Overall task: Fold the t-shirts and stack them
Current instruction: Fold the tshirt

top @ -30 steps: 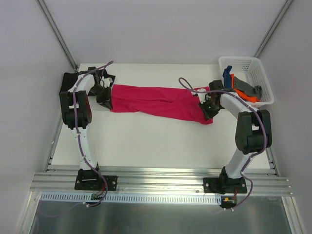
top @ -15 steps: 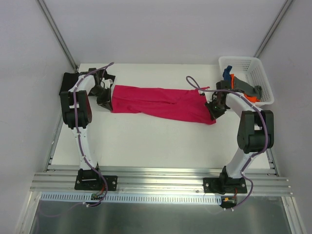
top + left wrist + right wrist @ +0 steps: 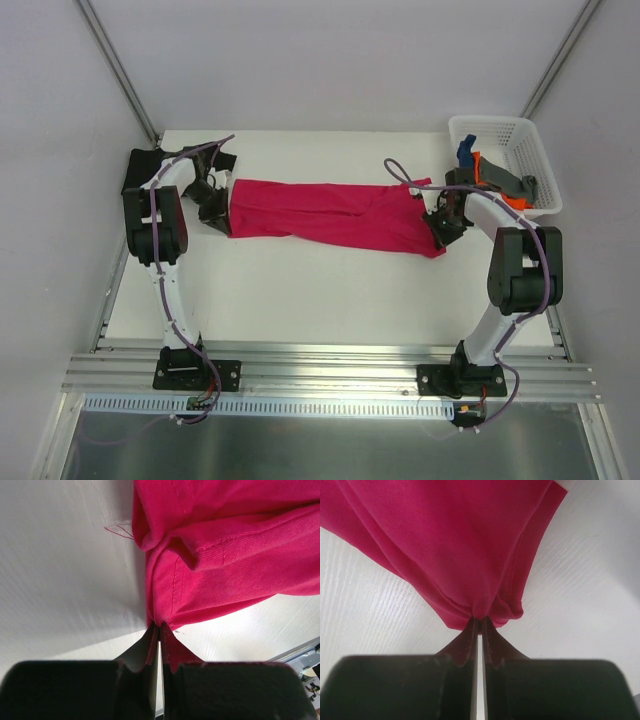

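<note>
A crimson-pink t-shirt (image 3: 330,212) lies stretched left to right across the far half of the white table (image 3: 300,290). My left gripper (image 3: 221,217) is shut on the shirt's left end; the left wrist view shows a pinch of hem (image 3: 165,611) caught at the tips of my left gripper (image 3: 159,626). My right gripper (image 3: 438,228) is shut on the shirt's right end, where bunched cloth (image 3: 485,600) meets the tips of my right gripper (image 3: 479,620). A black t-shirt (image 3: 140,172) lies at the far left corner. Blue, orange and grey t-shirts (image 3: 495,180) lie in the basket.
A white plastic lattice basket (image 3: 520,140) stands at the far right corner, close behind my right arm. Purple cables run along both arms. The table's left edge lies just beyond my left arm.
My left gripper has shut on the pink shirt's left end and dropped slightly nearer. My right gripper, still shut on the right end, has moved right, pulling the shirt straighter.
</note>
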You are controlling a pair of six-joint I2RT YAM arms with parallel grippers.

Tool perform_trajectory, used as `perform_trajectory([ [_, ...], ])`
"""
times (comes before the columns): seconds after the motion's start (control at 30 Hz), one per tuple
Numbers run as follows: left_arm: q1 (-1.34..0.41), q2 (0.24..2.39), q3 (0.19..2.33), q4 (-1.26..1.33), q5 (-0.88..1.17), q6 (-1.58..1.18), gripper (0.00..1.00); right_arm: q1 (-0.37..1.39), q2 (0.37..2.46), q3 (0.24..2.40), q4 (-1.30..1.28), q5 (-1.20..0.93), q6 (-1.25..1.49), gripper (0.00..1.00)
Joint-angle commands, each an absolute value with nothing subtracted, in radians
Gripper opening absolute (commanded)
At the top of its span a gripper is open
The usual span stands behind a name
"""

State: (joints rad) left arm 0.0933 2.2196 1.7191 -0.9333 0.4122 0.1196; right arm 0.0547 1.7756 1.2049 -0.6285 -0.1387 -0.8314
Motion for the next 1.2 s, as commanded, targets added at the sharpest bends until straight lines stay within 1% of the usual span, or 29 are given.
perform_trajectory([
  [0.0,0.103,2.166,1.704,-0.963,0.393,0.143,0.0,0.048,1.73,1.206,-0.637,-0.135,-0.844,0.01],
  [0.57,0.107,1.988,1.486,-0.989,0.383,0.218,0.0,0.048,1.644,1.164,-0.667,-0.138,-0.828,0.01],
  [1.17,0.104,1.864,1.387,-1.106,0.338,0.36,0.0,0.046,1.715,1.229,-0.624,-0.103,-0.845,0.01],
])
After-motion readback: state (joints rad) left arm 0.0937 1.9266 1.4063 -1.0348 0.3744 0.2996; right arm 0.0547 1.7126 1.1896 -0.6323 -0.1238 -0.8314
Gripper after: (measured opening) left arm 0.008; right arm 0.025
